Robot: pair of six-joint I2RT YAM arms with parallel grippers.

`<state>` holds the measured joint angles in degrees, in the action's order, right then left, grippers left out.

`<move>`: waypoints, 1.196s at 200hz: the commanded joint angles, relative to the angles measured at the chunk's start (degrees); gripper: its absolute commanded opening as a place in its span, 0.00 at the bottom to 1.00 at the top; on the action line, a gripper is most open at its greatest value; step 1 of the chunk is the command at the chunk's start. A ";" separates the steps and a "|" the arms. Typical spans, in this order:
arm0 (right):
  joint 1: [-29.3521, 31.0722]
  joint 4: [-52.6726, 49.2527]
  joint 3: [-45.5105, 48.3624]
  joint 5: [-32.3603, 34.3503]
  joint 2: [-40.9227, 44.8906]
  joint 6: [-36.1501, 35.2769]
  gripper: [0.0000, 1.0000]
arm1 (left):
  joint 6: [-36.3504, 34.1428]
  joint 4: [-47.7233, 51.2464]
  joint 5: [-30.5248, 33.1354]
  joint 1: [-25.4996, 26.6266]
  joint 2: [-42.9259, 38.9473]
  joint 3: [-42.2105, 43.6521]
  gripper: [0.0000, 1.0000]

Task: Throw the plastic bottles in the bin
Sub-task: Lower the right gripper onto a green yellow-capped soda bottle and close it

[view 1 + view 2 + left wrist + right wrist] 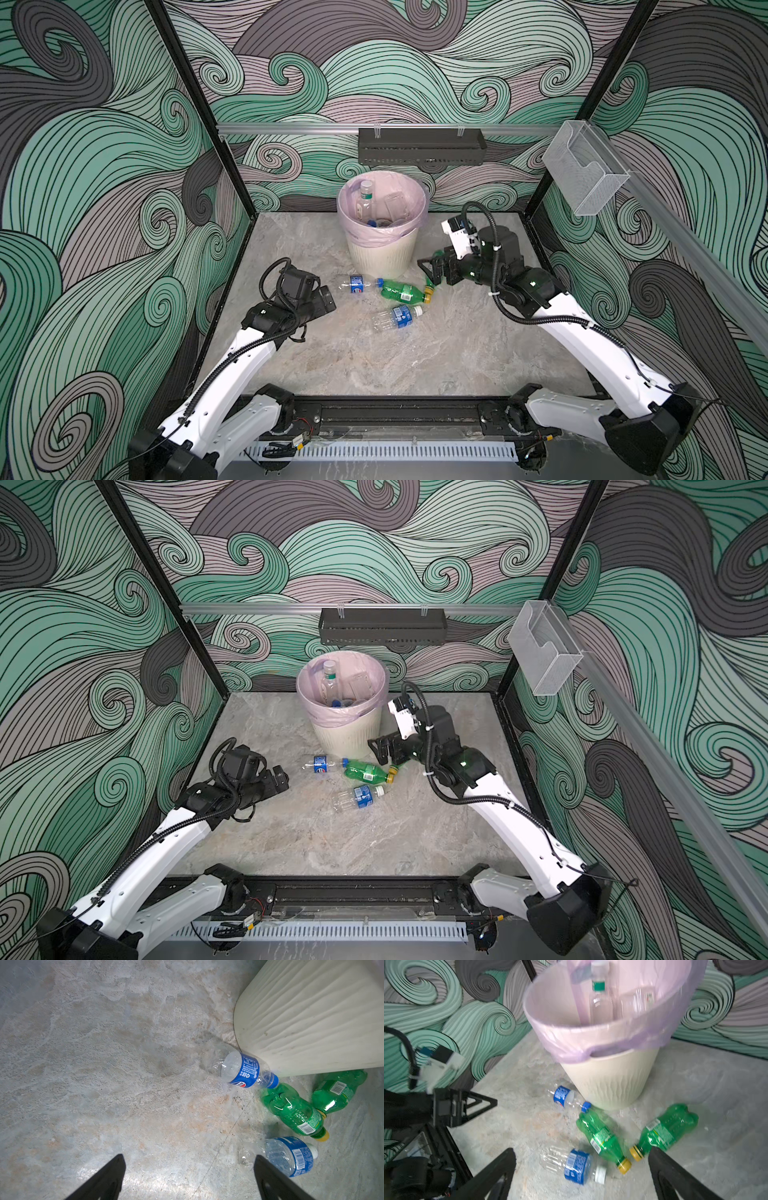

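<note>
The right gripper (582, 1149) hangs wide open and empty, tilted down high above the tabletop to the right of the bin. Under it lies one green bottle (668, 1128), its yellow cap nearly meeting the cap of a second green bottle (602, 1138). A white-capped clear bottle (577, 1165) with a blue label lies near them, toward the front. A blue-capped Pepsi bottle (566, 1098) rests against the bin's base, with its cap at the second green bottle's bottom end. The left gripper (190, 1159) is also spread open, holding nothing, low over the marble tabletop (374, 365) to the left of the bottles. The cream bin (382, 253) stands at the back with clear bottles inside, and a green-labelled bottle (365, 195) leans upright among them.
</note>
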<state>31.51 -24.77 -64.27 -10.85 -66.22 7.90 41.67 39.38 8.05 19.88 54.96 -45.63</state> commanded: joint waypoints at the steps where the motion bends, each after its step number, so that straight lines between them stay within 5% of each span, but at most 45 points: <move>1: -0.22 -0.02 4.13 3.11 4.21 -0.49 1.00 | 2.73 -2.85 -1.32 -0.49 1.88 -0.79 0.99; 63: 0.14 -2.07 12.24 -2.76 5.22 -4.87 0.95 | 3.04 -6.51 -6.36 -0.47 7.60 -2.21 0.98; 103: -1.06 -2.94 8.49 9.22 -2.37 2.11 0.91 | 2.21 -5.33 -6.89 -0.46 7.16 -2.19 0.99; 152: -4.88 3.53 4.70 13.95 -13.40 11.46 0.90 | 0.32 -3.96 -4.34 -0.63 2.56 -0.32 0.99; 239: -10.26 10.25 -2.48 11.41 -32.29 19.19 0.87 | -1.59 -0.60 -1.99 -0.72 -3.53 1.77 0.99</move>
<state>22.24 -17.52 -64.23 1.04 -95.31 23.83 41.34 36.34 4.40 19.57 52.47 -43.86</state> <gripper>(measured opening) 0.878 0.986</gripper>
